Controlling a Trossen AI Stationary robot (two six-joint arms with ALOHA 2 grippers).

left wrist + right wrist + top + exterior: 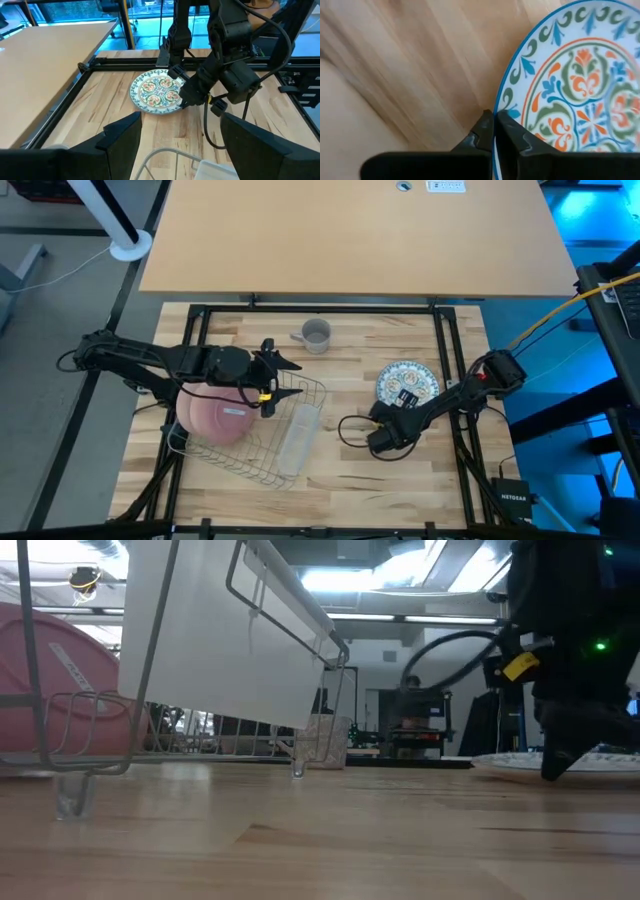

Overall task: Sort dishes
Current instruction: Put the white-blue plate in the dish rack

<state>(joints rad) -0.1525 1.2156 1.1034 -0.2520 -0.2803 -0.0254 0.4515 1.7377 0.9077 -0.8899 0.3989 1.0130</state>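
High view looks straight down on the whole surface (330, 470); low view looks level across it (boards close). Both wrist views share the patterned plate (157, 91), the right one nearest.

I see a patterned plate (580, 80): white face, blue rim line, green scrolls, orange and blue floral motifs. The plates in the wire rack (285, 442) are plain salmon-pink (215, 418). The mug (316, 335) is grey, the worktop (340, 480) pale striped wood.
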